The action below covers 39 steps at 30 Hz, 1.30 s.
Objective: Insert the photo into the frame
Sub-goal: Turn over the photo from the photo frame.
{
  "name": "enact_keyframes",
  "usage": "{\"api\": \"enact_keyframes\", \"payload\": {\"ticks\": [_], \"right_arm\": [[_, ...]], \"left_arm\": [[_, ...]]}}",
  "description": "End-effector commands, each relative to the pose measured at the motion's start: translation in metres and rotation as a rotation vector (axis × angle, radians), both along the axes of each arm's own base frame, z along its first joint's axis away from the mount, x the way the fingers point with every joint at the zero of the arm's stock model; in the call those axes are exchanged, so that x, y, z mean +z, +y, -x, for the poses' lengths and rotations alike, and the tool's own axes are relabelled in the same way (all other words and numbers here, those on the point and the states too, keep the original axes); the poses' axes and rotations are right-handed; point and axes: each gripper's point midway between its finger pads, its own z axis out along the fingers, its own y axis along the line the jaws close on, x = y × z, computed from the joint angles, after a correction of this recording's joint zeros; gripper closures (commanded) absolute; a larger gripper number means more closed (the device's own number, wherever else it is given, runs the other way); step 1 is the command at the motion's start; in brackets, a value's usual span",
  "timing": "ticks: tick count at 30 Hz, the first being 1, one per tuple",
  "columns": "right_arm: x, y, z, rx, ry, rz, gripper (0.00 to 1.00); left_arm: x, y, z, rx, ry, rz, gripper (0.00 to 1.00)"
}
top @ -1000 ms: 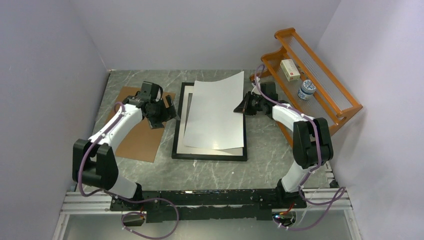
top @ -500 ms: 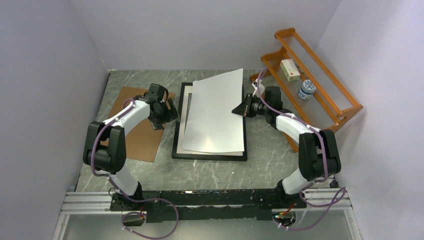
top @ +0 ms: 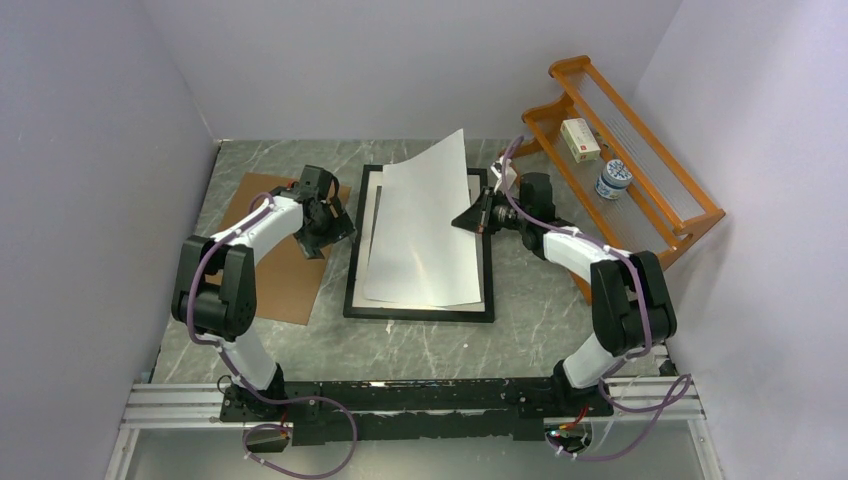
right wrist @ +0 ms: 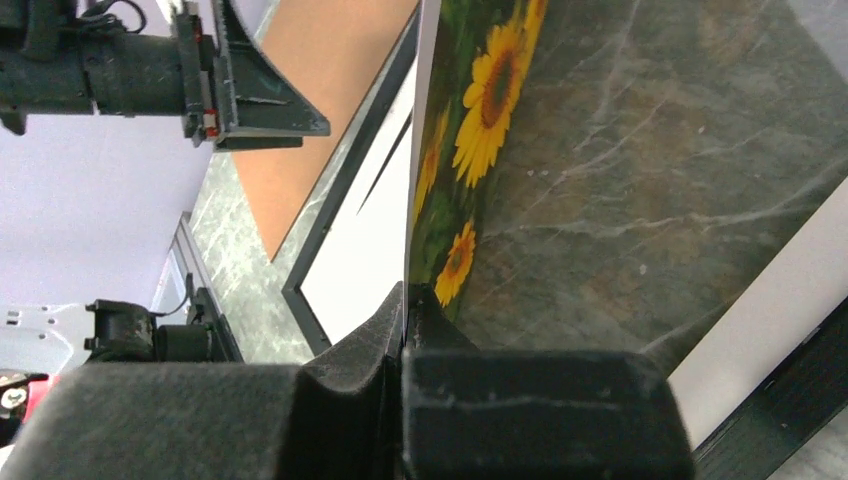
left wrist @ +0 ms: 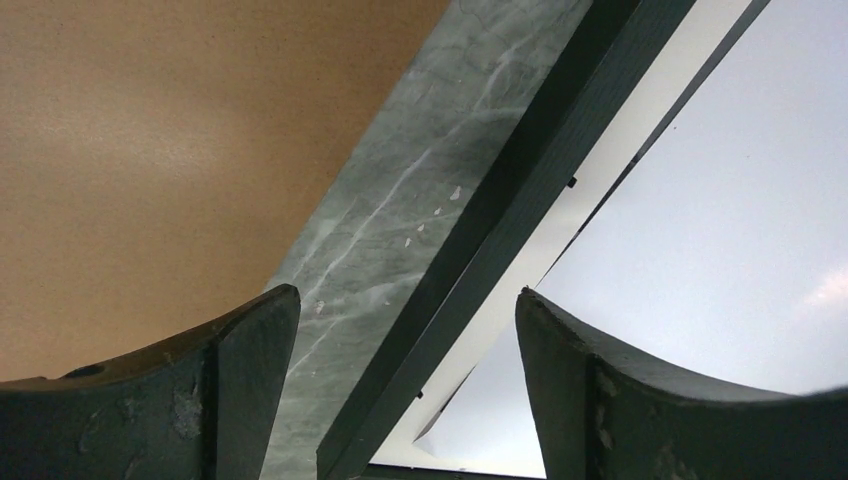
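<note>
The photo hangs tilted over the frame, white back up, its right edge raised. My right gripper is shut on that edge. In the right wrist view the sunflower face shows beside the pinching jaws of the right gripper. The black frame lies flat on the table with a white mat inside it. My left gripper stands open just left of the frame's left rail, nothing between its fingers.
A brown backing board lies on the table left of the frame, under the left arm. An orange wooden rack stands at the back right with a small box and a jar on it. Walls close in on both sides.
The right gripper has lifted the photo's right edge and carried it leftward, so the sheet stands steeper. The left arm has folded in, and its gripper stays by the frame's left rail.
</note>
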Motion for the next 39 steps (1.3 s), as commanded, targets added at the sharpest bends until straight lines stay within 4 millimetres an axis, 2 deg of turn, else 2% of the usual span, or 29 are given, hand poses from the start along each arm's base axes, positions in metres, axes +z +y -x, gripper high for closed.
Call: {"api": "enact_keyframes", "payload": {"ticks": [1, 6, 14, 16, 19, 22, 27, 32, 39], "right_arm": [[0.021, 0.006, -0.017, 0.029, -0.088, -0.024, 1.0], [0.049, 0.008, -0.01, 0.05, -0.14, -0.063, 1.0], [0.12, 0.016, 0.022, 0.127, -0.238, -0.177, 1.0], [0.13, 0.02, 0.028, 0.153, -0.239, -0.208, 1.0], [0.134, 0.025, 0.032, 0.181, -0.224, -0.247, 1.0], [0.121, 0.027, 0.024, 0.176, -0.173, -0.256, 1.0], [0.08, 0.03, 0.005, 0.149, -0.051, -0.223, 1.0], [0.032, 0.017, -0.014, 0.094, 0.042, -0.137, 1.0], [-0.015, -0.002, -0.033, 0.011, 0.104, -0.015, 1.0]], "left_arm": [[0.009, 0.0, -0.012, 0.024, -0.03, -0.001, 0.16], [0.003, -0.003, -0.012, 0.007, -0.02, 0.008, 0.22], [0.009, 0.014, -0.008, 0.09, -0.023, -0.045, 0.28], [0.011, 0.019, -0.006, 0.117, -0.028, -0.053, 0.28], [0.015, 0.025, -0.004, 0.14, -0.038, -0.05, 0.28], [0.016, 0.029, -0.003, 0.149, -0.041, -0.045, 0.28], [0.017, 0.031, -0.003, 0.151, -0.037, -0.045, 0.28], [0.017, 0.03, -0.004, 0.139, -0.035, -0.035, 0.27], [0.016, 0.014, -0.012, 0.081, -0.046, 0.035, 0.24]]}}
